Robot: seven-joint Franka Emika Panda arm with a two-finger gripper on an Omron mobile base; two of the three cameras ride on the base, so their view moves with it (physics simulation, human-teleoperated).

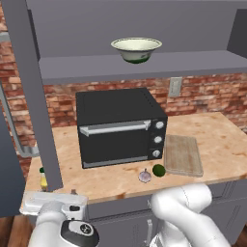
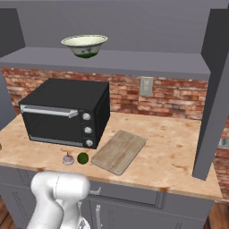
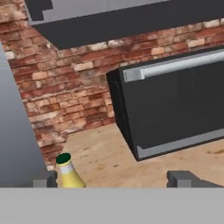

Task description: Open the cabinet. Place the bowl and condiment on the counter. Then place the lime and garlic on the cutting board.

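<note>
Nearest the lens in the left base view, the white arm bends low toward the near left corner of the counter [image 1: 212, 140], where the condiment [image 1: 43, 178] stands, half hidden behind the swung-open door of the cabinet [image 1: 34, 96]. Up on the cabinet shelf sits the bowl [image 1: 136, 49], above the black oven [image 1: 119, 126]. In front of the oven lie the garlic [image 1: 144, 175] and the lime [image 1: 158, 170], side by side, just left of the cutting board [image 1: 183, 154].

From the right base view, the bowl [image 2: 84, 45] sits on the shelf toward the left, well clear of the oven [image 2: 67, 112] below. Garlic [image 2: 68, 159] and lime [image 2: 82, 158] rest near the counter's front edge, the board [image 2: 118, 151] just to their right.

Along the hand view, the gripper [image 3: 116, 178] has its jaws spread wide and grasps nothing; the yellow bottle [image 3: 70, 173] stands upright on the counter just inside the left fingertip [image 3: 46, 178], the oven to the right.

With the condiment apparently set down, the bowl seems next. Back straight away from the bottle so neither fingertip tips it, clear the open door, then rise to the shelf and take the bowl by its flared rim.
</note>
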